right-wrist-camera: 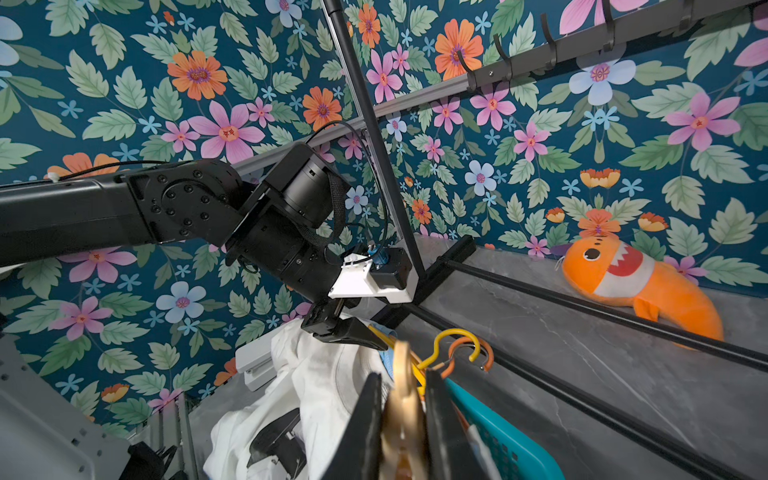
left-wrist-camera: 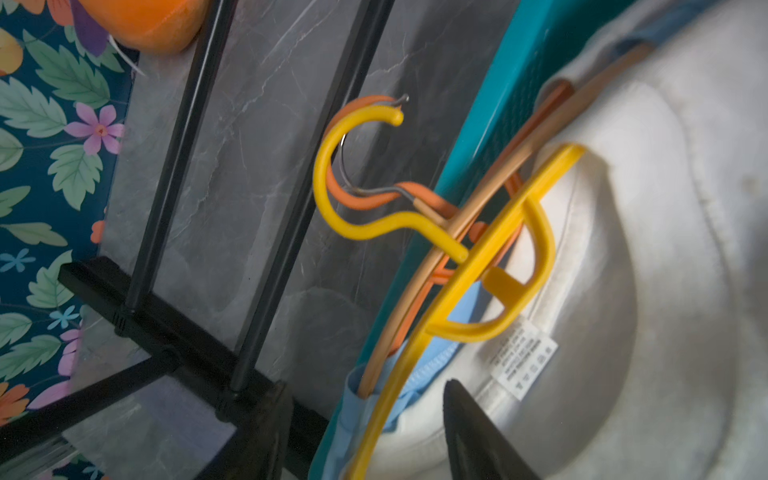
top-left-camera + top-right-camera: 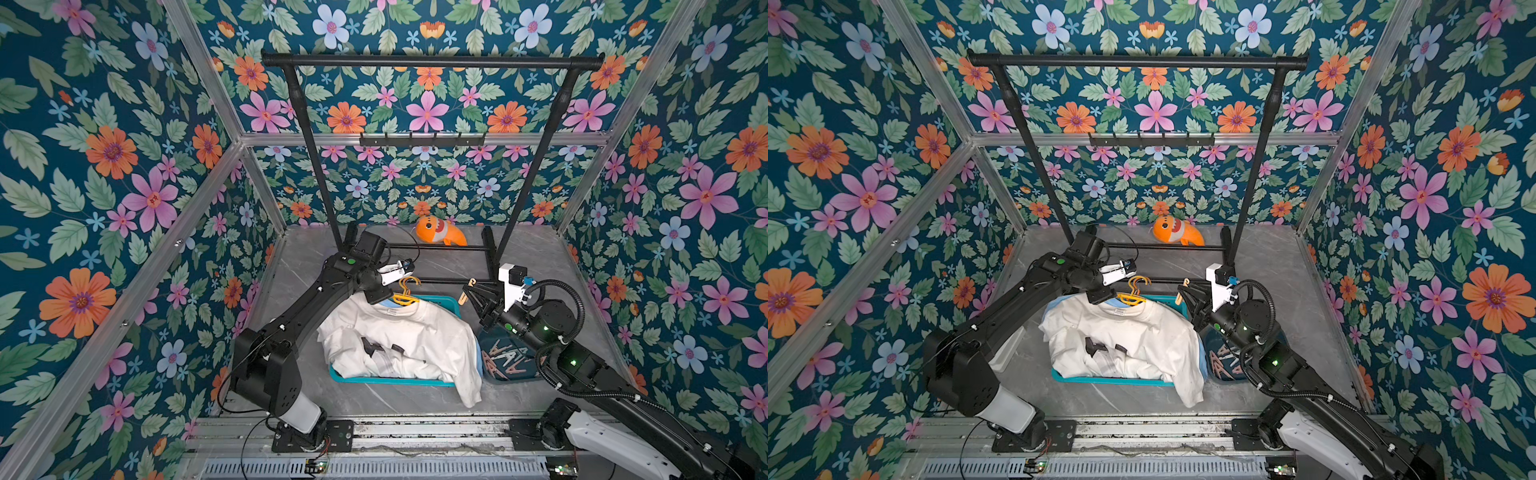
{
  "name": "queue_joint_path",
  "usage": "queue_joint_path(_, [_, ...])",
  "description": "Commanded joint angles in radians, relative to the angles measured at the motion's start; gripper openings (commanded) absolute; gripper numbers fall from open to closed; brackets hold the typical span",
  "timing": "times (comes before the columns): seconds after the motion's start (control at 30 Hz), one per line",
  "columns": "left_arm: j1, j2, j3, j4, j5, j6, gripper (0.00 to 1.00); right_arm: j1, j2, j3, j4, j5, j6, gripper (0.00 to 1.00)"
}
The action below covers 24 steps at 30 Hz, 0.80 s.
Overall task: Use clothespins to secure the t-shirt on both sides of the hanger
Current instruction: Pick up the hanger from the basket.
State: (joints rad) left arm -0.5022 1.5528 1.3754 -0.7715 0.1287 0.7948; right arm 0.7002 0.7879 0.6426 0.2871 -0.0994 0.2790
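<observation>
A white t-shirt (image 3: 407, 336) (image 3: 1133, 332) lies heaped over a teal basket (image 3: 390, 380), with a yellow hanger (image 3: 405, 293) (image 2: 490, 232) at its collar. My left gripper (image 3: 377, 297) (image 2: 365, 384) is open at the collar, its fingers on either side of the hanger's arm. My right gripper (image 3: 471, 293) (image 1: 403, 415), lifted to the right of the basket, is shut on a beige clothespin (image 3: 464, 296) (image 1: 402, 374). Several more clothespins (image 3: 505, 359) (image 3: 1223, 361) lie in a dark bin under the right arm.
An orange hanger (image 2: 374, 199) and a tan one (image 2: 478, 208) lie under the yellow one, with light blue cloth (image 2: 415, 386) beneath. A black garment rack (image 3: 432, 61) stands behind, its base bars (image 2: 178, 137) near the basket. An orange plush fish (image 3: 440, 235) lies at the back wall.
</observation>
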Motion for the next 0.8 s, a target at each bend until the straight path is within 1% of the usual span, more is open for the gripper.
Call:
queue_joint_path(0.0, [0.004,-0.011,-0.017,-0.021,-0.025,0.063,0.59,0.000,-0.002,0.006,0.014,-0.008,0.016,0.00])
queue_joint_path(0.03, [0.004,-0.006,-0.018,-0.023,-0.028,0.067,0.54,0.000,-0.004,0.004,0.014,-0.006,0.017,0.00])
queue_joint_path(0.07, [0.005,0.004,-0.014,-0.030,-0.029,0.066,0.52,0.001,-0.006,0.001,0.012,-0.004,0.019,0.00])
queue_joint_path(0.2, [0.004,0.017,-0.013,-0.026,-0.013,0.068,0.51,0.000,-0.010,0.000,0.006,-0.007,0.023,0.00])
queue_joint_path(0.4, [0.004,0.044,-0.007,-0.025,-0.029,0.080,0.50,0.001,-0.010,0.007,-0.006,-0.006,0.022,0.00])
queue_joint_path(0.67, [0.004,0.062,0.007,-0.008,-0.025,0.084,0.35,0.000,-0.018,0.006,-0.018,-0.008,0.025,0.00])
queue_joint_path(0.77, [0.004,0.070,0.003,-0.015,-0.014,0.086,0.35,0.000,-0.020,0.005,-0.031,-0.005,0.023,0.00])
